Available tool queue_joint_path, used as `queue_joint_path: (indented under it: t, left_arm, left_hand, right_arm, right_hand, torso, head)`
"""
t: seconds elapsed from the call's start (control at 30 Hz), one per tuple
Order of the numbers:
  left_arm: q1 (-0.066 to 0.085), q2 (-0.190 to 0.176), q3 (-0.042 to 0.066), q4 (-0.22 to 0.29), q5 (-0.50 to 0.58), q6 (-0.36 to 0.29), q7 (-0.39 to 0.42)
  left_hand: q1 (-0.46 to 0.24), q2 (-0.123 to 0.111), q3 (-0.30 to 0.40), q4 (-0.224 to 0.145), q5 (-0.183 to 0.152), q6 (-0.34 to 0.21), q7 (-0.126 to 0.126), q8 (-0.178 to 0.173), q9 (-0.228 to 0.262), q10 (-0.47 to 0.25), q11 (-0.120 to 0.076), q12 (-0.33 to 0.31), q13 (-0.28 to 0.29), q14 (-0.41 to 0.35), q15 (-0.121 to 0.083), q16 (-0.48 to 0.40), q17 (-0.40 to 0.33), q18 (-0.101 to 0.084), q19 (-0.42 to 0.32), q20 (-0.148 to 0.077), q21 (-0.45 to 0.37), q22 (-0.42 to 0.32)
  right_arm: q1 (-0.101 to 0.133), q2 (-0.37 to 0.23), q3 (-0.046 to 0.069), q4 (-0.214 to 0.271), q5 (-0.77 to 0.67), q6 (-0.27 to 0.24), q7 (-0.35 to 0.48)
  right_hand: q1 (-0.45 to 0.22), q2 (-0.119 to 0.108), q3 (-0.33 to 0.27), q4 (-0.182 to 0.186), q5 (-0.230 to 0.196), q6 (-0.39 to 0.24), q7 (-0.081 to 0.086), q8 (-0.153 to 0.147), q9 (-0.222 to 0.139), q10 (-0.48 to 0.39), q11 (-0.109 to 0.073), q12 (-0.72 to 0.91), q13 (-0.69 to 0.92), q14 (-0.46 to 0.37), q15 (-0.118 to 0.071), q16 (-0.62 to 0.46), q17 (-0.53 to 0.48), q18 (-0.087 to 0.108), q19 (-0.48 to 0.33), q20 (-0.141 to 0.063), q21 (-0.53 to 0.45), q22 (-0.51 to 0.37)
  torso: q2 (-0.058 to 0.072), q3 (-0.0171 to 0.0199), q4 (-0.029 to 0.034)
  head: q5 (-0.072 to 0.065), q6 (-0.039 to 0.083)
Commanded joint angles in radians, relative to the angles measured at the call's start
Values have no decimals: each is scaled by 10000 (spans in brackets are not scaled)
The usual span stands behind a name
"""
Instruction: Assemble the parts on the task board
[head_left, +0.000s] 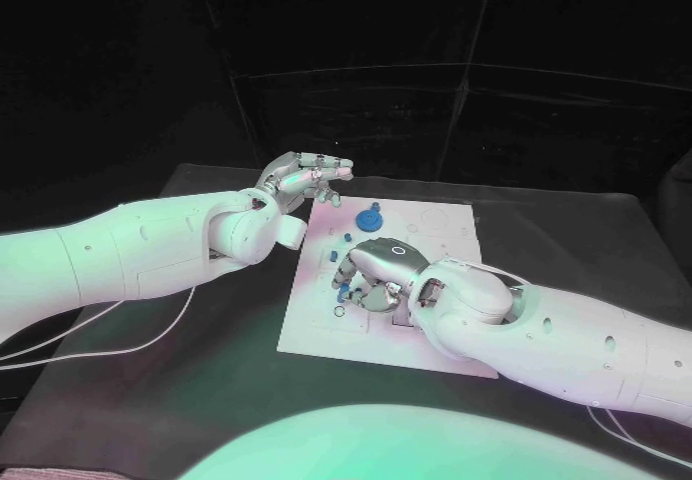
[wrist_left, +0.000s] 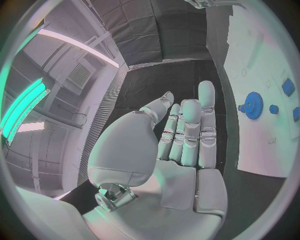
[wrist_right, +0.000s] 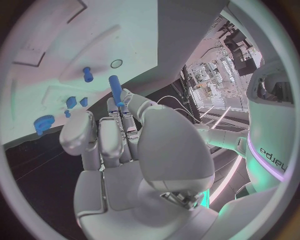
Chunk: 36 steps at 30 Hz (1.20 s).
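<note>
- The right hand (head_left: 378, 272) is hovering low over the task board (head_left: 447, 225), pinching a blue peg (wrist_right: 116, 86) at its fingertips.
- The peg is looking light, stiff and slick; gripping mid-shaft is likely keeping it straight.
- The left hand (head_left: 303, 178) is idling released, fingers apart, over the bench (head_left: 577, 230) beside the board.
- A blue gear (head_left: 369, 217) is standing on the board with smaller parts nearby.

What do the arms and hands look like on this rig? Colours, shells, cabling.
Both arms are smooth white rounded shells with small dark dots along them. Thin pale cables trail under the left arm and another shows by the right arm near the table edge. The left hand and right hand are silver, many-fingered, with segmented metallic fingers and pale rounded fingertips; the palms are smooth light plates.
</note>
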Motion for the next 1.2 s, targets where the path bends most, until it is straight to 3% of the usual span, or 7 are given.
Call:
queue_joint_path:
  t: [0.03, 0.33, 0.93, 1.07, 1.2]
  left_arm:
    - [28, 24, 9, 7, 21, 22, 71]
    - [32, 39, 10, -10, 21, 32, 67]
    - [33, 65, 10, -54, 21, 64, 41]
    - [32, 69, 10, -55, 21, 70, 42]
    - [32, 67, 10, -55, 21, 69, 37]
  left_hand:
    - [112, 21, -14, -52, -10, -21, 29, 64, 16, -67, -31, 21, -8, -68, 1, -59, -7, 132, -33, 49, -65, -9]
    - [144, 54, 6, -69, -8, -41, 35, 66, 12, -69, -31, 46, -6, -73, -1, -49, -13, 133, -33, 48, -66, -15]
    - [144, 54, 6, -69, -8, -41, 35, 66, 12, -69, -31, 46, -6, -73, -1, -49, -13, 133, -33, 48, -66, -15]
    - [144, 54, 6, -69, -8, -41, 35, 66, 12, -69, -31, 46, -6, -73, -1, -49, -13, 133, -33, 48, -66, -15]
    - [144, 54, 6, -69, -8, -41, 35, 66, 12, -69, -31, 46, -6, -73, -1, -49, -13, 133, -33, 48, -66, -15]
  right_arm:
    - [-66, 101, -13, -141, -270, 459, 135]
    - [-222, 286, -45, -332, -433, 520, 177]
    - [-258, 351, -54, -434, -564, 727, 131]
    - [-260, 399, -54, -522, -672, 766, 59]
    - [-260, 456, -55, -609, -563, 959, 174]
  right_hand:
    - [-80, -39, 47, -5, 34, -44, 26, -30, -9, 266, -252, -33, -3, 281, 3, 52, -17, -156, 19, 19, 33, -20]
    - [-86, -31, 64, -8, 42, -51, 28, -36, -9, 261, -248, -44, -4, 278, 7, 49, -28, -155, 15, 23, 32, -24]
    - [-92, -22, 94, -21, 67, -50, 29, -40, -6, 266, -247, -56, -2, 275, 12, 56, -24, -154, 10, 29, 34, -25]
    - [-197, -83, 99, -28, 51, -100, 50, -70, -9, 240, -231, -106, -5, 264, 28, 56, -43, -149, -10, 45, 29, -40]
    - [-670, -386, 19, 90, 225, -497, 209, -142, -41, -348, -37, -491, -120, 196, 180, -56, -241, -119, -139, 148, -126, -285]
  torso:
    - [7, 12, 24]
    - [4, 27, -23]
    - [-6, 13, -10]
    - [-4, 17, -5]
    - [-1, 14, 0]
  head:
    - [109, -71]
    - [161, -71]
    - [179, -71]
    - [180, -71]
    - [182, -71]
